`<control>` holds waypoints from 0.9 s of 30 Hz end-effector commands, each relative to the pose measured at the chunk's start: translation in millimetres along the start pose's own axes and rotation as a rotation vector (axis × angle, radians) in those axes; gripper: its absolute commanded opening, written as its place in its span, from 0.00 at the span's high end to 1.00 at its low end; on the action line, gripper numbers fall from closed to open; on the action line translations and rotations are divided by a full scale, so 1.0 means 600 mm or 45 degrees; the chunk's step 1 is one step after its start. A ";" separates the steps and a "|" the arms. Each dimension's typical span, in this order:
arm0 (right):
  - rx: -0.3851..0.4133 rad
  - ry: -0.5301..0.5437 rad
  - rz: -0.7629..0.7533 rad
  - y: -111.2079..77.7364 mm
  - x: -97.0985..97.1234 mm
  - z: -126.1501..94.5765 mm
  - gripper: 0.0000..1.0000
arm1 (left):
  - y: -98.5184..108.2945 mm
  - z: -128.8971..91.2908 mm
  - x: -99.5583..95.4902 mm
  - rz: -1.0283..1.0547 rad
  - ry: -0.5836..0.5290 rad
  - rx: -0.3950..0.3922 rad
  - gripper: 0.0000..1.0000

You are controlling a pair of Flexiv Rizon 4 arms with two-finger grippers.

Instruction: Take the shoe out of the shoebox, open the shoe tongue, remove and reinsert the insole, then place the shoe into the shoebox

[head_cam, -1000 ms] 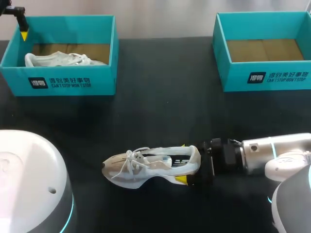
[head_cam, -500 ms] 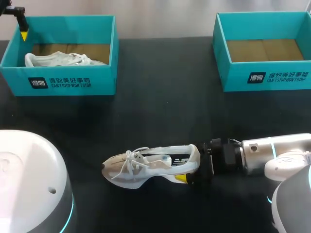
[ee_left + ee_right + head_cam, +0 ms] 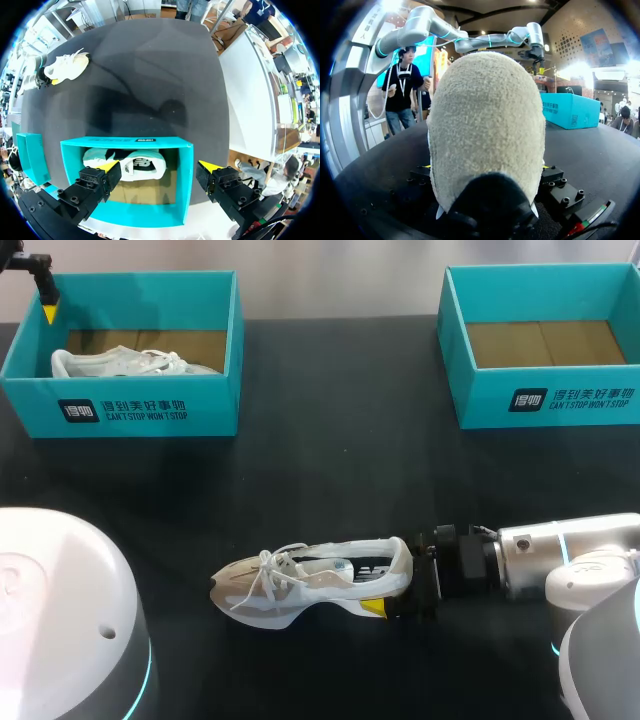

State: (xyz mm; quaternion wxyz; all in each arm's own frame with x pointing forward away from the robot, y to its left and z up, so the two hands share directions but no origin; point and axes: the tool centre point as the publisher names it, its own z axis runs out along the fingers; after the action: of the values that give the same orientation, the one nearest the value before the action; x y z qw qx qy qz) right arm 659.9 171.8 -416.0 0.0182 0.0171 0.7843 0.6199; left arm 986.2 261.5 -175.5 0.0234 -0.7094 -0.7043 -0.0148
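Matte black table (image 3: pixel 330 470), flat and even. At its far left, the left shoebox (image 3: pixel 150 412): rectangular, open-topped, smooth teal card walls, plain brown cardboard floor, black print on the near wall. Inside, a second shoe (image 3: pixel 130 362) of white mesh with loose laces, lying along the floor. Level with the left shoebox and well apart to its right, the right shoebox (image 3: pixel 545 400), of the same teal card with a brown floor.

Well apart from the left shoebox, nearer the robot and off to its right, the shoe (image 3: pixel 310 580). A low white trainer, upright on its sole on the table, toe toward the left shoebox's side, heel away from it. Thin see-through mesh upper, beige suede-like toe panel, white laces in slack loops, thick white foam sole, dark stripes along the side. Heel back (image 3: pixel 485 125) rounded like a dome, covered in fuzzy cream nap, with a black patch at its base.

Pinching that heel from both sides, the right gripper (image 3: pixel 376 575). Near yellow tip pressed against the sole's side, far finger hidden behind the collar in the head view.

Above the left shoebox, the left gripper (image 3: pixel 159 166). Black blocky fingers with wedge-shaped yellow tips, spread wide, clear of the card walls.
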 end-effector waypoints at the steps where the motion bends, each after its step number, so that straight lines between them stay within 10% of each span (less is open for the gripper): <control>1: 0.005 0.000 0.000 0.002 0.000 0.000 1.00 | -0.012 -0.004 -0.008 -0.049 0.008 0.012 0.00; 13: 0.005 0.000 0.000 0.002 0.000 0.000 1.00 | -0.170 -0.029 -0.112 -1.254 0.198 0.203 0.00; 27: 0.005 0.000 0.000 0.002 0.000 0.000 1.00 | -0.170 -0.029 -0.112 -1.254 0.198 0.203 0.00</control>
State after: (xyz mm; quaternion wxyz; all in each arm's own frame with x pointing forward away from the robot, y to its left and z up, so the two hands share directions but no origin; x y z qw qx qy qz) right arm 660.0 171.5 -416.1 0.0180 0.0167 0.7843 0.6199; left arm 877.5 197.8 -161.5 0.1008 -0.3642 -0.9256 -0.0200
